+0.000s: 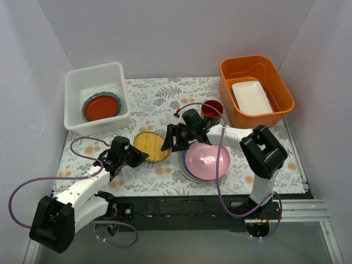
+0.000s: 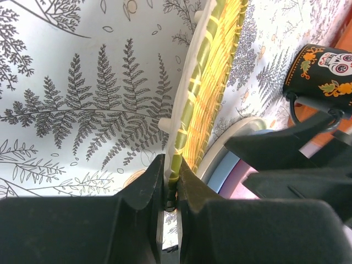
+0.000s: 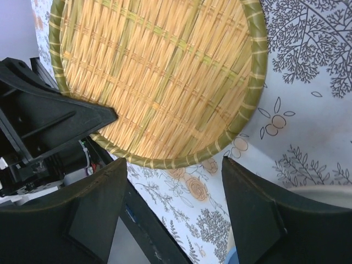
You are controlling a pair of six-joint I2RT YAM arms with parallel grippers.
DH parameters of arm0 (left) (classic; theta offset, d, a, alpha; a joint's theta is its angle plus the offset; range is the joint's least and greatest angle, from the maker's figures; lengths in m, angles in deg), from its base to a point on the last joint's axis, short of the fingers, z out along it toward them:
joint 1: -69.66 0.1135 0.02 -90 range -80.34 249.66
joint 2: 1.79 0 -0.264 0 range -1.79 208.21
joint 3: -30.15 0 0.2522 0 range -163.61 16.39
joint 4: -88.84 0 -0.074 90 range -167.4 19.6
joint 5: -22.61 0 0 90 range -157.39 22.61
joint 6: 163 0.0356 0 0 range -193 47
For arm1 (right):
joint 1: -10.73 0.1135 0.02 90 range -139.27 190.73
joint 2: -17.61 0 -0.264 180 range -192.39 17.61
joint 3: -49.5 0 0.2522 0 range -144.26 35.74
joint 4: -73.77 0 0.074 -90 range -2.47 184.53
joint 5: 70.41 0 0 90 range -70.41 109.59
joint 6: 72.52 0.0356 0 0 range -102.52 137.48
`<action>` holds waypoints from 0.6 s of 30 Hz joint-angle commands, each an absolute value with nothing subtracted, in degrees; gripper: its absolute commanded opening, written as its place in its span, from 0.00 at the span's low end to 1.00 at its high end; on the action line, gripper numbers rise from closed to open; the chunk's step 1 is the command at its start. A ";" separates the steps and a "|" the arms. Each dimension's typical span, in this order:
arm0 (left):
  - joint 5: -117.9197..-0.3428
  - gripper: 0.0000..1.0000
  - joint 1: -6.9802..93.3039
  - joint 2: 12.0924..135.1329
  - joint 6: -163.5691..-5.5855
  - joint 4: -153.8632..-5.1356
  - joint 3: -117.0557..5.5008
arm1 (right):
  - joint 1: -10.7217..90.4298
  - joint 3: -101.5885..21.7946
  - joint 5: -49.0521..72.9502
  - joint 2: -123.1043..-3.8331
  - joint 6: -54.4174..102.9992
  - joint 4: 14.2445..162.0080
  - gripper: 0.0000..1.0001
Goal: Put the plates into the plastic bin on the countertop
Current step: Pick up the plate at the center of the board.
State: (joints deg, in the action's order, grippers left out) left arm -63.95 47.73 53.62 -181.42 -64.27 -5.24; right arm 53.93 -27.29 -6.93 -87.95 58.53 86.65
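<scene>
Left gripper (image 1: 137, 155), seen from above, sits low and left of centre, its jaws pinched onto the near-left rim of the straw plate (image 1: 152, 146) in the middle of the countertop (image 1: 165, 96). I cannot tell whether the plate lies flat or is tipped up a little. Across from it the right gripper (image 1: 174, 137) hangs just beside the plate's opposite edge, jaws spread and holding nothing. The bin (image 1: 77, 88) stands at upper left, well apart, with a red plate (image 1: 102, 107) inside on a teal one. A stack of plates (image 1: 206, 160), pink on top, waits right of centre. A mug (image 1: 212, 109) and an orange tub (image 1: 226, 91) holding a white dish (image 1: 252, 97) are at upper right.

From the left wrist, the left gripper (image 2: 170, 165) clamps the plate's green-bound edge at bottom centre, with only the very rim between the jaws.

From the right wrist, the woven plate fills the top of the frame. The fingers (image 3: 102, 214) stand wide apart below its rim and touch nothing that I can see.

My worry is that thin bite. Carried by its edge alone, the plate could swing, slip out on the way, or catch the bin's wall. The open right gripper, so near, could also snag the far rim.

No brand or words can be read. The mug carries only a painted skull and orange flowers.
</scene>
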 commanded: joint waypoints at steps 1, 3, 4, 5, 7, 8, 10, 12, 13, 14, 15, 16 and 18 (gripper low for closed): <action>-66.69 0.00 47.86 54.46 -178.03 -57.45 -9.53 | 53.88 -30.62 -5.64 -82.06 56.15 90.68 0.78; -66.69 0.00 47.86 55.07 -177.06 -57.10 -11.38 | 53.62 -31.23 -4.85 -80.75 55.80 92.53 0.79; -66.69 0.00 47.86 55.25 -176.54 -56.22 -12.16 | 53.62 -32.19 -4.32 -80.22 55.36 94.54 0.79; -66.69 0.00 47.86 55.60 -175.75 -55.87 -12.96 | 53.62 -32.72 -2.66 -79.69 54.75 95.95 0.79; -68.34 0.00 47.86 56.04 -174.95 -54.73 -15.41 | 53.62 -33.78 -0.46 -77.93 53.25 98.33 0.82; -68.19 0.00 47.86 56.39 -174.60 -54.46 -16.21 | 53.53 -34.83 1.90 -77.40 52.81 100.86 0.83; -67.83 0.00 47.86 57.27 -173.46 -53.76 -18.67 | 53.53 -35.54 4.11 -75.91 51.32 102.55 0.84; -67.48 0.00 47.86 57.79 -172.15 -53.40 -20.77 | 53.35 -38.61 7.10 -75.73 50.35 108.16 0.85; -67.48 0.00 47.86 57.97 -171.88 -52.53 -21.57 | 53.35 -39.84 7.89 -75.90 49.04 109.93 0.85; -67.48 0.00 47.86 58.23 -171.61 -52.17 -22.45 | 53.35 -40.89 10.51 -75.99 48.51 111.60 0.85; -65.74 0.00 47.86 58.41 -171.35 -51.91 -23.15 | 53.35 -42.64 11.76 -75.99 47.98 115.01 0.85; -65.55 0.00 47.86 58.93 -170.83 -51.39 -24.64 | 53.35 -43.27 13.07 -75.90 47.10 116.08 0.86; -65.02 0.00 47.86 59.46 -170.30 -50.94 -26.14 | 53.35 -44.50 17.47 -75.55 46.57 119.50 0.88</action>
State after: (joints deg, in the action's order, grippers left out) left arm -66.35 47.75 59.24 -172.87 -51.48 -21.19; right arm 53.69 -40.45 8.30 -77.50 50.14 109.68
